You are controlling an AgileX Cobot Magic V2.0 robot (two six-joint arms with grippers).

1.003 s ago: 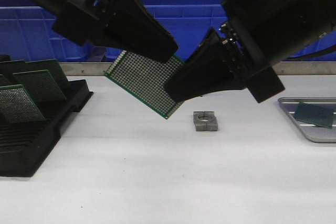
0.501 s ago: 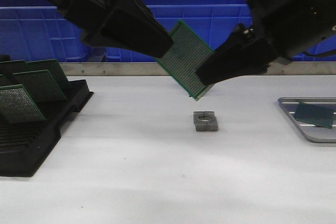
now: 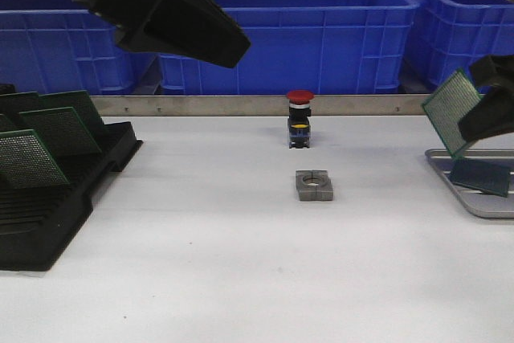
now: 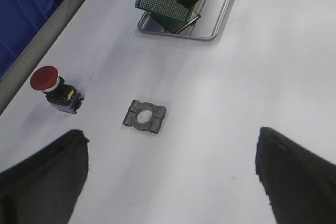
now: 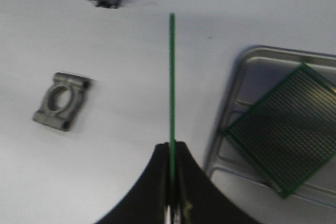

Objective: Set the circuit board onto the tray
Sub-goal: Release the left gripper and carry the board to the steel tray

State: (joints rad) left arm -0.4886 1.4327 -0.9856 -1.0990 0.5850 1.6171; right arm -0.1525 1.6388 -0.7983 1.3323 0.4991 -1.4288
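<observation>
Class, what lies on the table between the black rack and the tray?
In the front view, the metal bracket and the red button are between the rack and the tray; the button stands farther back.

The right gripper (image 3: 474, 128) is pinching a circuit board (image 3: 448, 110) on edge, hanging over the near-left end of the tray (image 3: 466, 198), and a second circuit board (image 3: 480, 175) lies flat in the tray just below and right of those jaws. Off to their left on the table (image 3: 241, 263) sits a metal clamp block (image 3: 314, 185), with the push button (image 3: 299, 118) behind it. The left gripper (image 3: 181, 26) hangs above, jaws apart, the rack of boards (image 3: 56, 174) below and to its left, bins (image 3: 289, 30) along the back.
</observation>
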